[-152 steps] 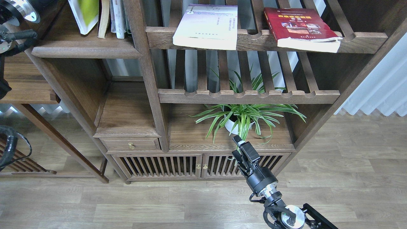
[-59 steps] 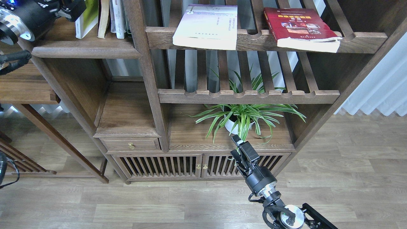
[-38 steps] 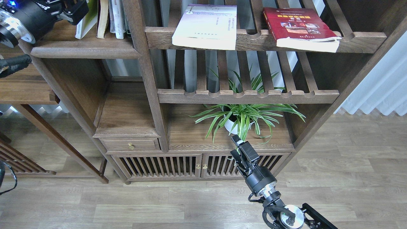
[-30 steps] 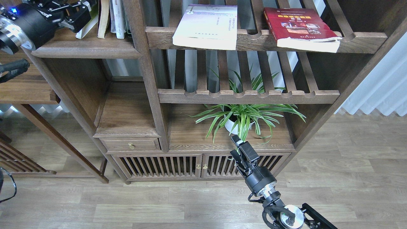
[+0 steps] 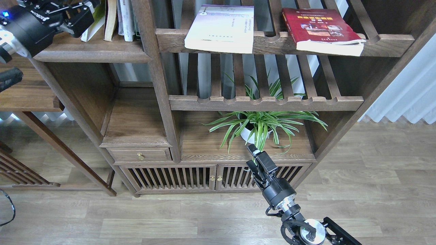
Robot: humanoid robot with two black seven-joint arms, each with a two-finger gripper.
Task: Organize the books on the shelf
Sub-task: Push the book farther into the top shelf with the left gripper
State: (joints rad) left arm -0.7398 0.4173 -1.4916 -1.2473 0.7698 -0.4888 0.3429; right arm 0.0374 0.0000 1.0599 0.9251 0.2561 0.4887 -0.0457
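Head view. Left pincer (image 5: 80, 15) at 10 o'clock, dark and partly cut by the top edge; fingers pressed against the yellow-green book (image 5: 93, 22), but grip and opening impossible to tell. Book mostly hidden behind the pincer, leaning on the shelf (image 5: 92, 54) beside other upright books (image 5: 119, 18), tops cropped. Pale lavender book (image 5: 221, 29) at 12 o'clock and dark red book (image 5: 322, 30) at 1 o'clock, lying flat on the upper slatted rack (image 5: 385, 46), front edges overhanging its rail. Spider plant (image 5: 262, 126) at centre, upper leaves screened by the lower slatted rack (image 5: 265, 102). Right pincer (image 5: 253, 154) at 6 o'clock, just in front of the plant, fingers close together, nothing held.
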